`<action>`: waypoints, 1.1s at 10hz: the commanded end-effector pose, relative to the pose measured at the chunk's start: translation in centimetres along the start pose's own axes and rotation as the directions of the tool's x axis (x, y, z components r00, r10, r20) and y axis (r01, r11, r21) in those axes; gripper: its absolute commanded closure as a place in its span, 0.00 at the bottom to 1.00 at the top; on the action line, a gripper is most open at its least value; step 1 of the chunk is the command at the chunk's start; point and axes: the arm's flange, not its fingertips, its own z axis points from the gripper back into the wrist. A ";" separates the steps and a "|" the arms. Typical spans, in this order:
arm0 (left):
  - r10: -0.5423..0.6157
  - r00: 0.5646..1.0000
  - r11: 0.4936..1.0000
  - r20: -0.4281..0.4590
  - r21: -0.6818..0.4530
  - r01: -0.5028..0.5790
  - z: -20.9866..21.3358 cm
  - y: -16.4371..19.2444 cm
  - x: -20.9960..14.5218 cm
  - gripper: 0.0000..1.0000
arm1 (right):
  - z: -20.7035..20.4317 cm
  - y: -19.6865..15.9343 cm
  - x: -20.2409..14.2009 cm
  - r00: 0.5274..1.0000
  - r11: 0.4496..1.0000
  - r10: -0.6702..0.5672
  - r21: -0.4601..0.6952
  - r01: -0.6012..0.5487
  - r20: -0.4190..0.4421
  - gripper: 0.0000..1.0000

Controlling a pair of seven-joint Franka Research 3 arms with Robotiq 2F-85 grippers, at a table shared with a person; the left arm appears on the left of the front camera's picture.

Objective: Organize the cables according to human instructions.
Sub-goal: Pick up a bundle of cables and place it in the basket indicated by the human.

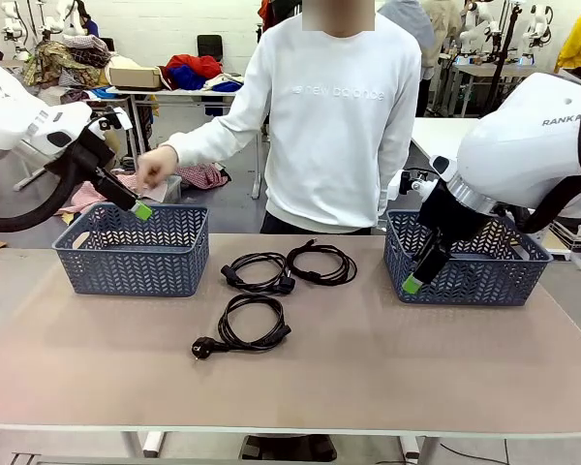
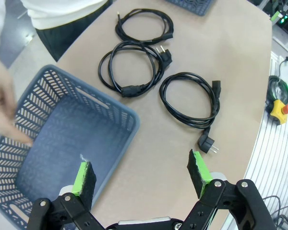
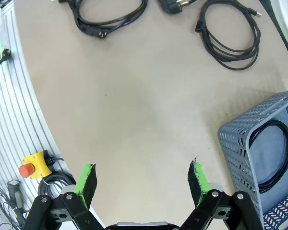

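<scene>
Currently right basket (image 3: 236, 140) holds one cable (image 3: 264, 128); three cables (image 1: 257, 272) (image 1: 321, 263) (image 1: 252, 325) on table (image 1: 416, 358); left pincer (image 2: 140, 165), right pincer (image 3: 141, 171) spread.

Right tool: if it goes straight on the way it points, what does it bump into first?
Most likely the bare table. The open right tool points down at a plain patch of tabletop, with nothing lying in between. The blue basket sits off to one side, out of its line, though depth is hard to judge.

Two blue-grey plastic lattice baskets stand on the beige table (image 1: 368, 358), the left basket (image 1: 131, 254) and the right basket (image 1: 484, 276) both toward the far edge. A yellow emergency-stop box (image 3: 31, 166) with a red button lies beyond the near edge. Far behind, piled clothes (image 1: 189, 70) cover another table.
</scene>
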 end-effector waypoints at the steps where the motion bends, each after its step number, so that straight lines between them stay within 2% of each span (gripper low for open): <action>1: -0.013 0.999 1.000 0.033 -0.014 0.014 -0.1 0.0 -0.1 0.00 | 0.2 -0.2 0.3 1.000 1.000 -0.002 -0.005 0.002 0.004 0.00; 7: -0.013 0.999 1.000 0.033 -0.014 0.014 -0.1 0.0 -0.1 0.00 | 0.2 -0.2 0.3 1.000 1.000 -0.002 -0.005 0.002 0.004 0.00; 8: 0.000 1.000 1.000 0.000 0.000 0.000 0.0 0.0 0.0 0.00 | 0.2 -0.2 0.3 1.000 1.000 -0.002 -0.005 0.002 0.004 0.00; 11: -0.165 0.980 0.986 -0.111 -0.053 0.160 -2.6 -2.7 3.4 0.00 | 0.2 -0.2 0.3 1.000 1.000 -0.002 -0.005 0.002 0.004 0.00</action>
